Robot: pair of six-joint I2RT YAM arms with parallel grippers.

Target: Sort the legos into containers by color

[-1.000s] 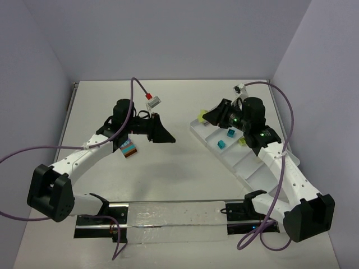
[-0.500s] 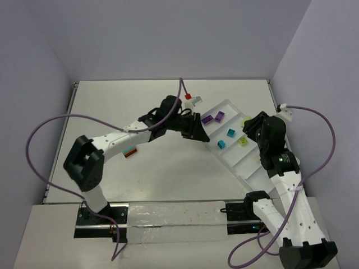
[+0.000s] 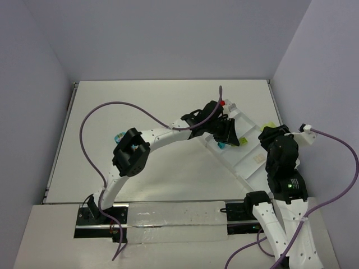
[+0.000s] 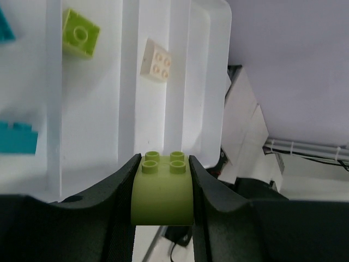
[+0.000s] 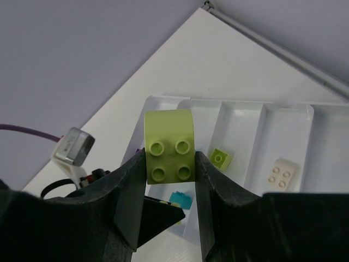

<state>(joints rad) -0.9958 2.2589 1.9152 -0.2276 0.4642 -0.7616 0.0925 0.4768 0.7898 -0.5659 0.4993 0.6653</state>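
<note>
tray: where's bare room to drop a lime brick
Lime compartment: bare floor near its lone lime brick, between white dividers. The end compartment beyond the cream brick looks empty. Crowded: the far half of the tray, under the left gripper.

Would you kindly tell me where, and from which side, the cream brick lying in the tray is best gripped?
Probably by two opposite smooth side walls, coming straight down from above: the cream brick lies flat, studs up, alone in its compartment, whose dividers bar a sideways approach. Turn the jaws to match its skew.
</note>
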